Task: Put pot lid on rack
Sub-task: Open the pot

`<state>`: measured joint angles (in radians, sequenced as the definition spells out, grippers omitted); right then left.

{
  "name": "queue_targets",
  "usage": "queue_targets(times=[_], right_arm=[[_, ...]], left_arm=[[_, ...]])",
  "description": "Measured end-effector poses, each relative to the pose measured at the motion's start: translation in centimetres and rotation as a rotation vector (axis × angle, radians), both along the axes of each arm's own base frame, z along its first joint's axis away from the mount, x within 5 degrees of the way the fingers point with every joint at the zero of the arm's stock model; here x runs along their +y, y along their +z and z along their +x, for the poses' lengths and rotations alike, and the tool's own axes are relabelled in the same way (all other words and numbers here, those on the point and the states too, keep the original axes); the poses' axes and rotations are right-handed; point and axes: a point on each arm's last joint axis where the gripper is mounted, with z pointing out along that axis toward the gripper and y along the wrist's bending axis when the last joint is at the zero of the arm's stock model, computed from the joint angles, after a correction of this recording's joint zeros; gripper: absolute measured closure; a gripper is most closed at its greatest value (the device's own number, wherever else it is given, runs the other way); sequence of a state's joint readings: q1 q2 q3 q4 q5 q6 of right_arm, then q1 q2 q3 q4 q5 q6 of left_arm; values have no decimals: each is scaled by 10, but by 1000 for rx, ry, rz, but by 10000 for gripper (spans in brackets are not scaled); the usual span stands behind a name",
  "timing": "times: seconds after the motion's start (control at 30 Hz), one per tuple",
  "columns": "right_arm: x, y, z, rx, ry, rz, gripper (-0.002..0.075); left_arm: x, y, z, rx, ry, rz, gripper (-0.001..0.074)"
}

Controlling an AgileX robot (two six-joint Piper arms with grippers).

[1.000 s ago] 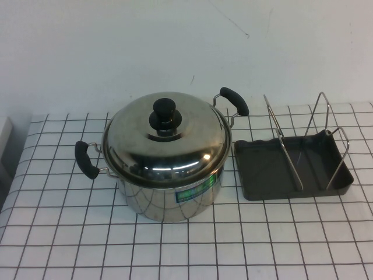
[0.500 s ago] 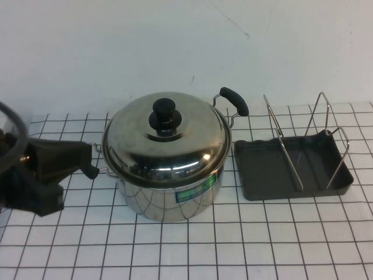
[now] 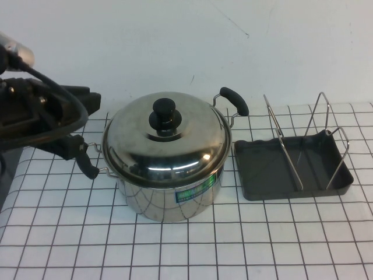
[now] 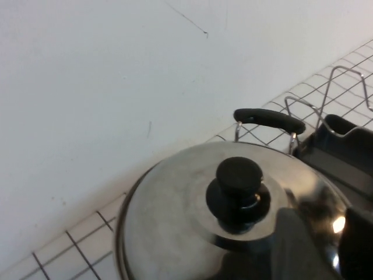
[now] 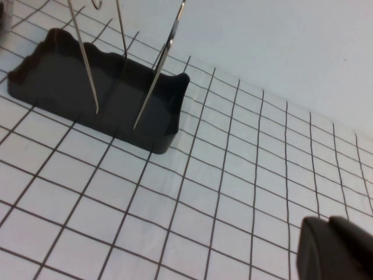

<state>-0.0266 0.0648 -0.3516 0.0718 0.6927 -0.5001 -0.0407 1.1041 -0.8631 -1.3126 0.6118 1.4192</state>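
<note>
The checked table (image 3: 175,251) is the biggest thing, and the steel pot (image 3: 169,198) stands in the middle of it. The pot lid (image 3: 175,146) sits on top of the pot, so the job has only just begun. I am at the first step, reaching for the lid. The rack (image 3: 262,175) lies just beside the pot on its right side, with nothing between its wire loops (image 3: 282,146). The left gripper (image 3: 78,122) hangs just beside the pot's left handle (image 3: 87,163), up at about lid height. Its fingers look a little apart with nothing in them, though I see them poorly, so I am not sure. The right gripper (image 5: 326,245) is clenched on nothing and sits low over the table, farther from the pot than the rack is. Smallest is the black knob (image 3: 165,114) on the middle of the lid. I think the next move is to bring the left gripper over the pot, open it wider than the knob, come down and squeeze the knob. Then I lift the lid straight up off the pot. The high view shows me the pot, the rack and the left arm, but no right arm at all. Only the right wrist view shows that gripper. The left wrist view shows the knob big and near.
</note>
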Motion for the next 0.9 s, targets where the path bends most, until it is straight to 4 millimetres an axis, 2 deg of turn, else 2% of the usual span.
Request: queue_targets(times=[0.17, 0.2, 0.27, 0.4, 0.53, 0.7, 0.8, 0.9], right_arm=[[0, 0, 0, -3, 0, 0, 729], [0, 0, 0, -4, 0, 0, 729], [0, -2, 1, -5, -1, 0, 729], [0, -4, 2, -5, -1, -1, 729], [0, -3, 2, -9, -2, -1, 729], [0, -3, 2, -9, -2, -1, 729], [0, -3, 2, -11, -2, -1, 729], [0, -3, 2, -11, -2, -1, 729]], left_arm=[[-3, -5, 17, -68, -53, 68, 287], [-3, -7, 21, -65, -53, 58, 234], [-7, -14, 30, -53, -54, 53, 178], [-24, -34, 47, -58, -111, 109, 141], [-48, -49, 58, -61, -125, 135, 136], [-68, -71, 70, -68, -141, 229, 135], [-77, -80, 78, -48, -152, 244, 135], [-80, -81, 88, -11, -121, 202, 135]])
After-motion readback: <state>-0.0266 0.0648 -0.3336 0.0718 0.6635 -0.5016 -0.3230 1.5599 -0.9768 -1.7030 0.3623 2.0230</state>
